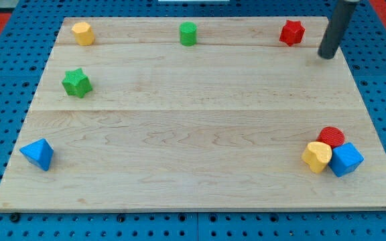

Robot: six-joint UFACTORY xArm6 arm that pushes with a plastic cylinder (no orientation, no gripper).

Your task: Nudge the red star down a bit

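The red star [291, 32] sits near the view's top right of the wooden board [193, 127]. My tip [326, 55] is the lower end of a dark rod coming in from the top right corner. It stands to the right of the red star and slightly lower, with a clear gap between them.
A green cylinder [188, 33] and a yellow block [82, 33] sit along the top. A green star [76, 82] is at the left. A blue block [37, 154] is at the bottom left. A red cylinder [332, 136], a yellow block [317, 156] and a blue block [346, 159] cluster at the bottom right.
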